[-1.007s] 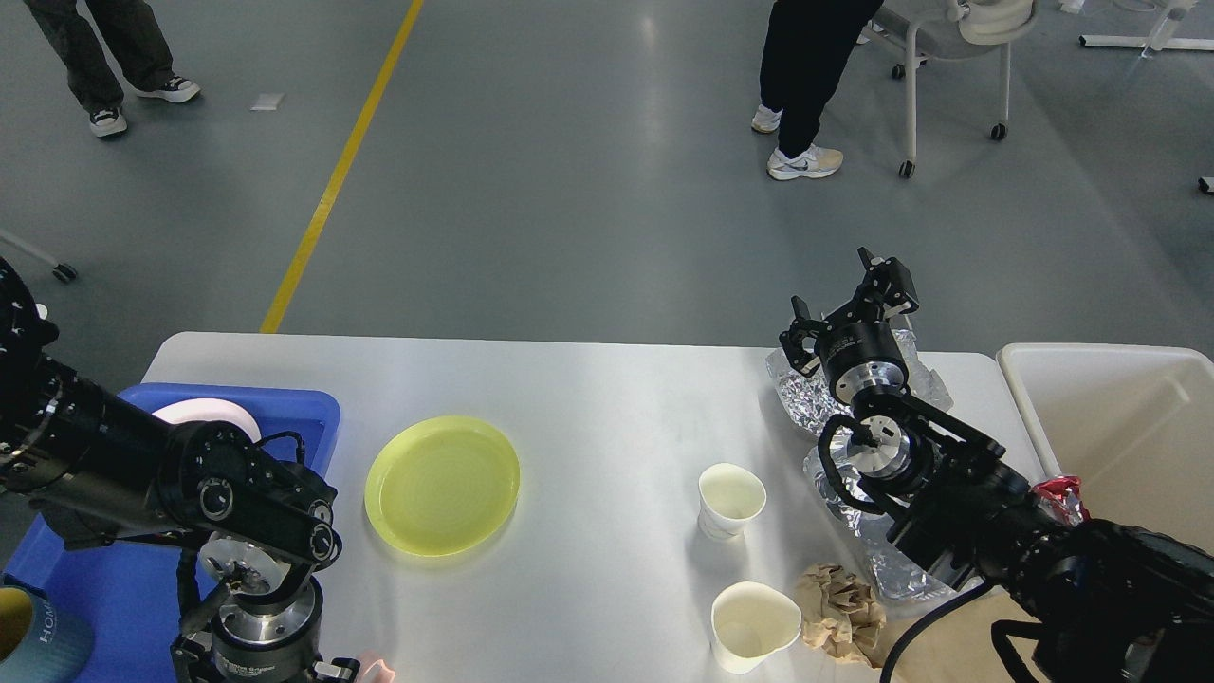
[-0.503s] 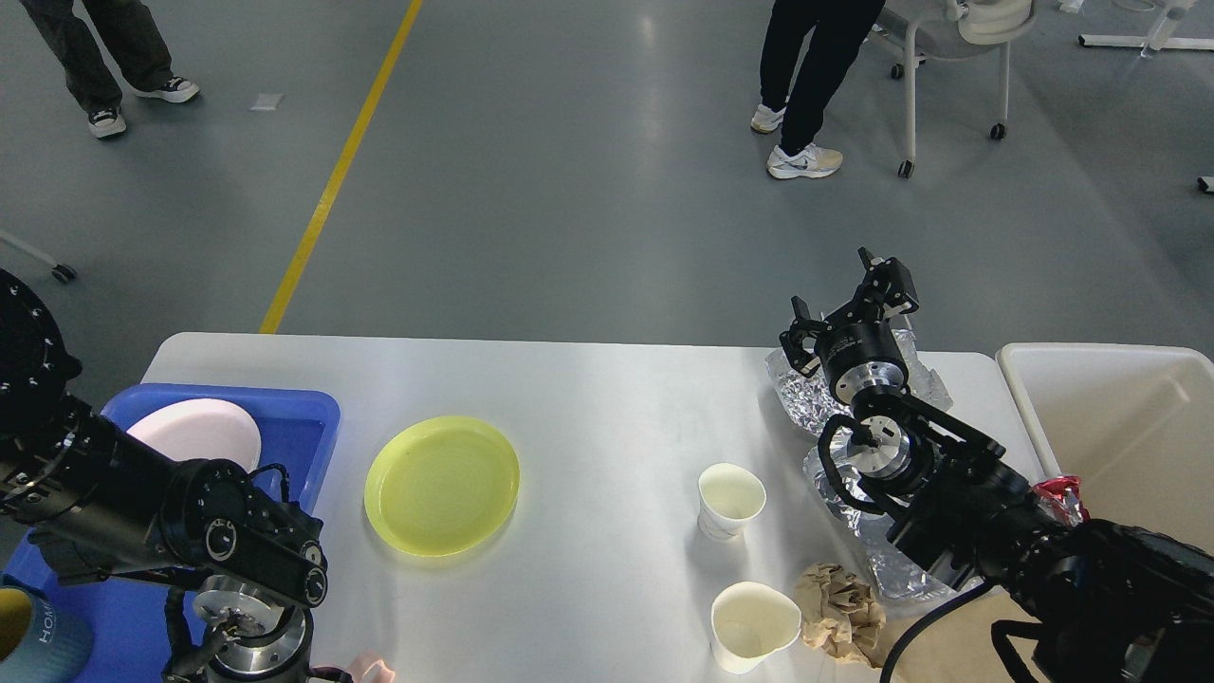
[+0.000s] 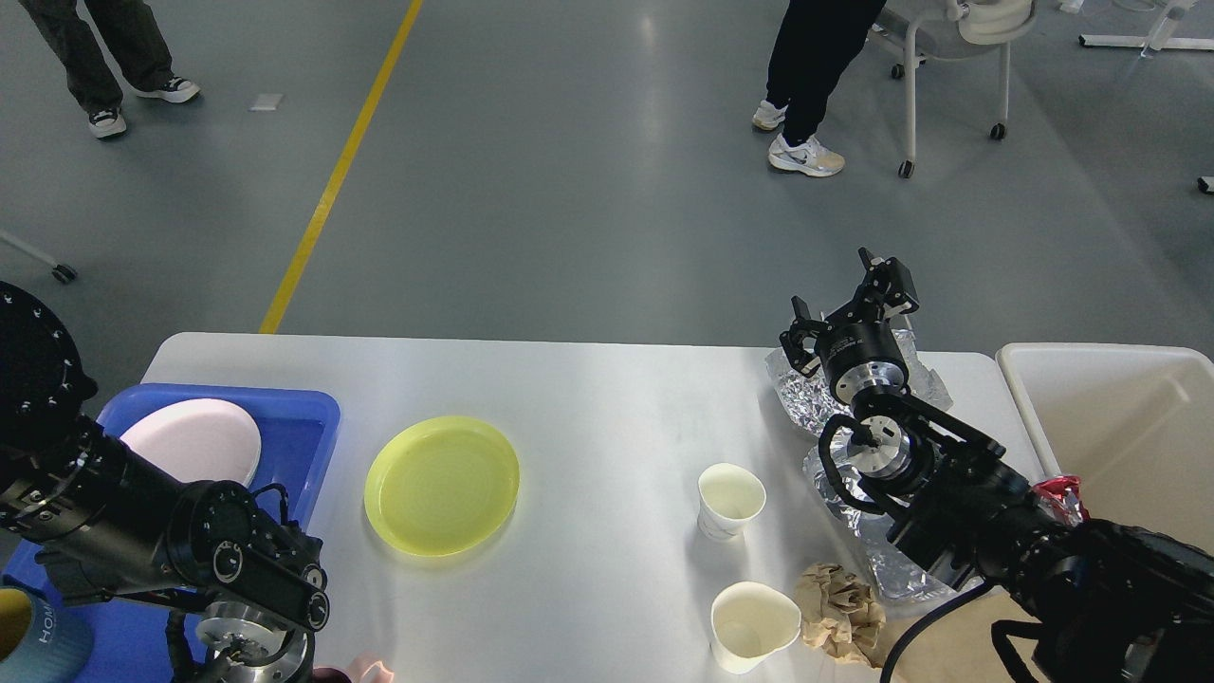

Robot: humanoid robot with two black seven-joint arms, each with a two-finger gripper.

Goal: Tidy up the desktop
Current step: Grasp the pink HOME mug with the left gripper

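The white desktop [image 3: 588,398] carries a yellow plate [image 3: 442,485], two paper cups [image 3: 730,500] [image 3: 754,626], a crumpled brown paper ball [image 3: 839,612] and crinkled foil [image 3: 806,398]. My right gripper [image 3: 844,294] hovers open above the foil at the desk's far right edge, with nothing between its fingers. My left arm crosses the blue tray [image 3: 303,427]; its wrist [image 3: 251,645] points down at the bottom edge. The left gripper is nearly cut off there, next to a small pink thing [image 3: 368,669].
In the blue tray lie a pale pink plate [image 3: 194,439] and a blue cup [image 3: 33,636]. An off-white bin [image 3: 1119,427] stands right of the desk, with a red wrapper [image 3: 1060,495] by its rim. People and a wheeled chair [image 3: 948,57] stand on the floor beyond.
My left arm has drawn back toward the near edge and lower, uncovering the pale pink plate in the tray. The right arm has not moved.
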